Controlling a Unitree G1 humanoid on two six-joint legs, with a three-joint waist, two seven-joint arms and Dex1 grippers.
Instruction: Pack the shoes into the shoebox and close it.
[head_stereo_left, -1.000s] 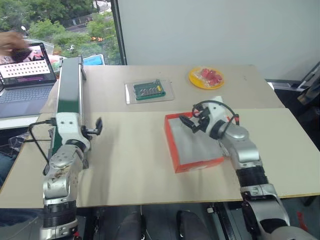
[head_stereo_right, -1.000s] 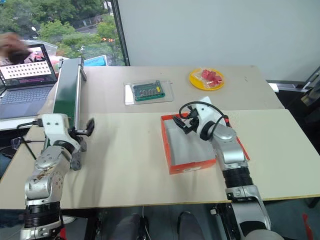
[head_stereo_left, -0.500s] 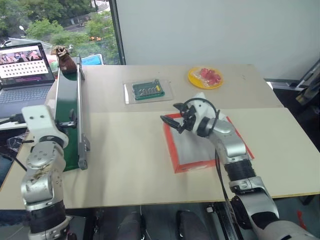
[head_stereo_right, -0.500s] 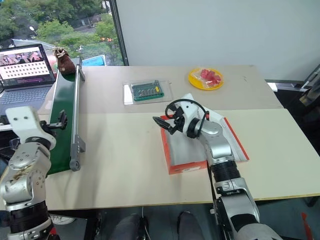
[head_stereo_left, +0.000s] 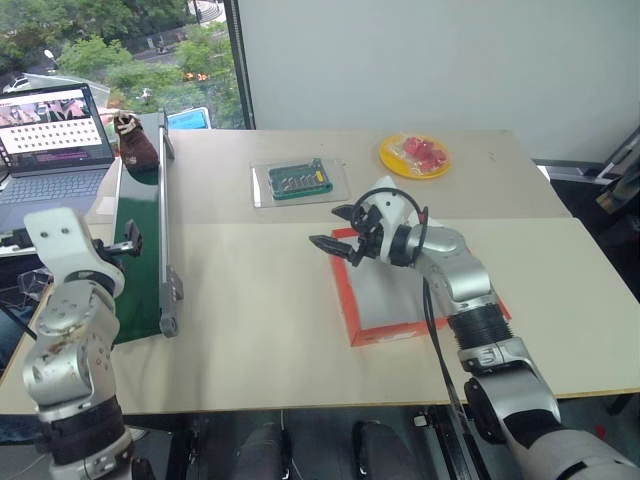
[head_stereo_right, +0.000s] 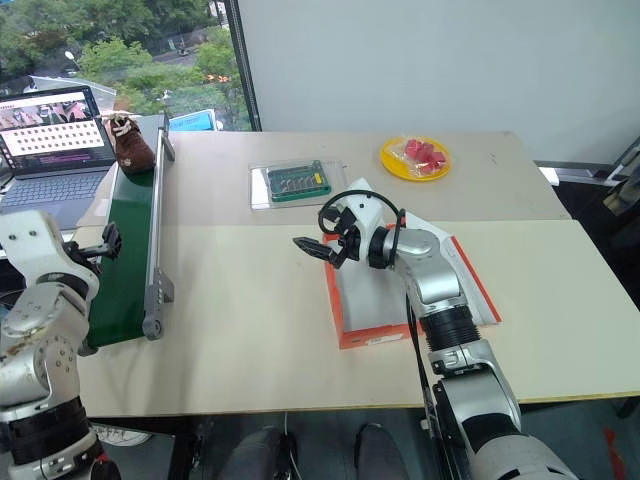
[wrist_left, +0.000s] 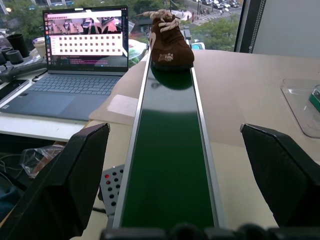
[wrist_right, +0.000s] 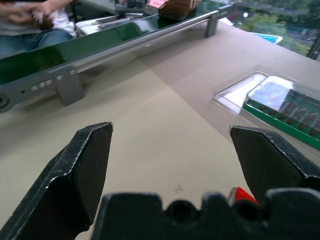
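One dark brown shoe (head_stereo_left: 133, 143) with white laces stands on the far end of the green conveyor belt (head_stereo_left: 140, 260); the left wrist view shows the shoe (wrist_left: 170, 42) straight ahead down the belt. My left gripper (head_stereo_left: 125, 243) hangs open at the belt's left edge, about halfway along it, with nothing between its fingers (wrist_left: 60, 185). The red-orange shoebox (head_stereo_left: 400, 333) lies open on the table, pale grey inside and holding nothing, its lid (head_stereo_right: 470, 285) flat at its right. My right gripper (head_stereo_left: 340, 238) is open and empty over the box's far left corner, pointing left.
A clear tray with a green board (head_stereo_left: 298, 180) and a yellow plate of red pieces (head_stereo_left: 413, 155) sit on the far table. An open laptop (head_stereo_left: 55, 125) stands left of the conveyor. A person (wrist_right: 30, 20) sits beyond the belt.
A person's hand set the shoe on the conveyor's far end and withdrew. My left gripper swung left off the belt's near end. My right gripper moved left to the box's far left corner.
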